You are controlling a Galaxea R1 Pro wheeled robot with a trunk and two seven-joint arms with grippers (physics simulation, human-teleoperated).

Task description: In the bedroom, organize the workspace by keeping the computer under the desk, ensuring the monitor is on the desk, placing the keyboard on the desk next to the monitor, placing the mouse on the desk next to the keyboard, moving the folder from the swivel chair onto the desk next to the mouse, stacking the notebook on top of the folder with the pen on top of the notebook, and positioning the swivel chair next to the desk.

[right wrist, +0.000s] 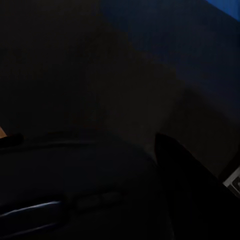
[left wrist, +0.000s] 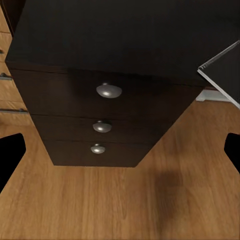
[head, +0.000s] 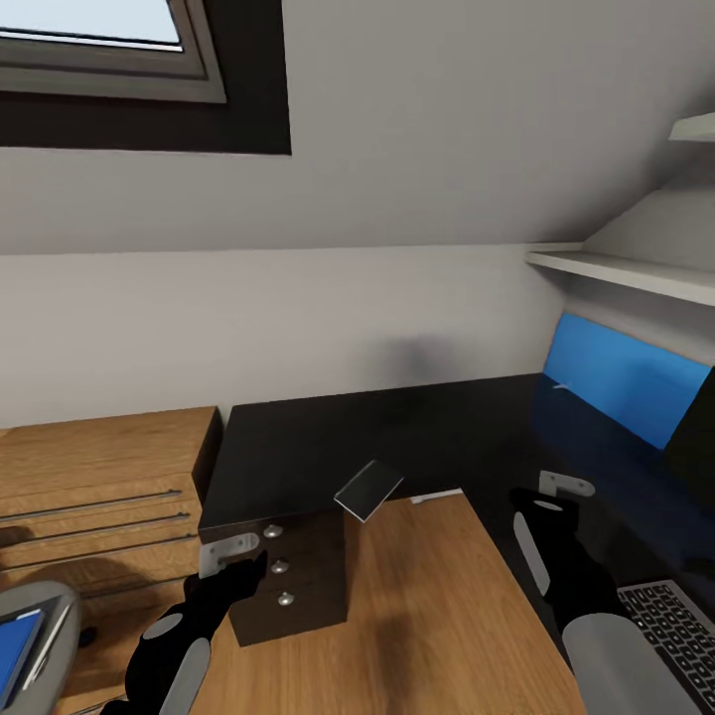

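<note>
Right wrist view: a very dark, close look over the black tabletop (right wrist: 75,75)

A blue patch (right wrist: 227,7) shows toward 1 o'clock, its blue sheen spreading faintly over the dark surface below it; a black finger (right wrist: 185,190) rises from about 5 o'clock; a sliver of keyboard (right wrist: 234,181) sits at 4 o'clock; a faint pale streak lies near 8 o'clock; a speck of wood tone at 9 o'clock.

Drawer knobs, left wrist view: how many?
3, in a column down the front of the drawer unit under the desk top: top knob, middle knob, bottom knob. None looks hidden.
</note>
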